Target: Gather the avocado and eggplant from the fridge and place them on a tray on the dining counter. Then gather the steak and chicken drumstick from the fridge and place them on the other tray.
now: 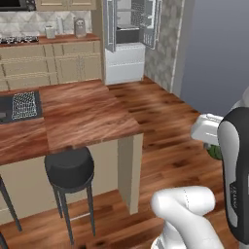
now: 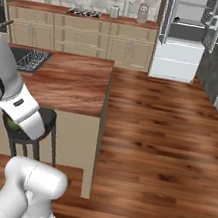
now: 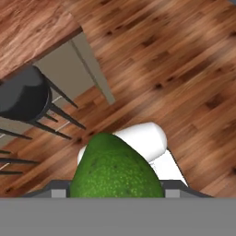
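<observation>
Green avocado [image 3: 115, 168] sits at bottom centre of the hand view, clamped between the part-open jaws of the gripper [image 3: 113, 192]; fingertips hidden behind it. Its long axis runs up the frame, narrow end pointing up and slightly left. Beyond it, wood floor [image 3: 184, 69] and a black stool [image 3: 20, 99] at left. Counter [image 1: 82, 114] stands mid-left in the left base view; fridge [image 1: 127, 39] with doors open, top centre.

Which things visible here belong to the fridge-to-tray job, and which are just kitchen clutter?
Belongs to the job:
- avocado, held in the end effector
- fridge, doors open
- dining counter

Just around:
- black stool
- canisters on the back counter
- stovetop
</observation>
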### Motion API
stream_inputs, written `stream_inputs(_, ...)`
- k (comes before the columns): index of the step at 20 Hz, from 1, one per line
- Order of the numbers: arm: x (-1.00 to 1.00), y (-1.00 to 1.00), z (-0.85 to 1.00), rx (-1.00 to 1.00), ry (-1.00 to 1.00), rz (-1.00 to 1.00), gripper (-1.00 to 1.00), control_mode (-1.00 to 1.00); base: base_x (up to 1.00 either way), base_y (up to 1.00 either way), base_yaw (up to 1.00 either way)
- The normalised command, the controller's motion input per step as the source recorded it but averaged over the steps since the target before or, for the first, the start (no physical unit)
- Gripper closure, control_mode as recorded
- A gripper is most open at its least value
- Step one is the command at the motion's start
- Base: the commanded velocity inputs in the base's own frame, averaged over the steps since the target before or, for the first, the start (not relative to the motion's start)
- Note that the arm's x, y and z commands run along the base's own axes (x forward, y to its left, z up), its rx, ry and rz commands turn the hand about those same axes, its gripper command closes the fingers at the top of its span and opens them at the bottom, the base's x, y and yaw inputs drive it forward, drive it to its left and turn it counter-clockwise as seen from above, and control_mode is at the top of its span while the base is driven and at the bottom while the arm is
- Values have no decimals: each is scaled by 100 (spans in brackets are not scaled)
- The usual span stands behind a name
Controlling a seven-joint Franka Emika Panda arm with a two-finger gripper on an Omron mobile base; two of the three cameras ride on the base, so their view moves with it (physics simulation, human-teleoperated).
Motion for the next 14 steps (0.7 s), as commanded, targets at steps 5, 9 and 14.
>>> stream_inputs(5, 0, 0, 0, 0, 0, 0, 100, 100, -26, 100, 0)
stream_inputs(9, 0, 0, 0, 0, 0, 0, 100, 100, -16, 100, 0)
stream_inputs(14, 0, 0, 0, 0, 0, 0, 100, 100, -3, 100, 0)
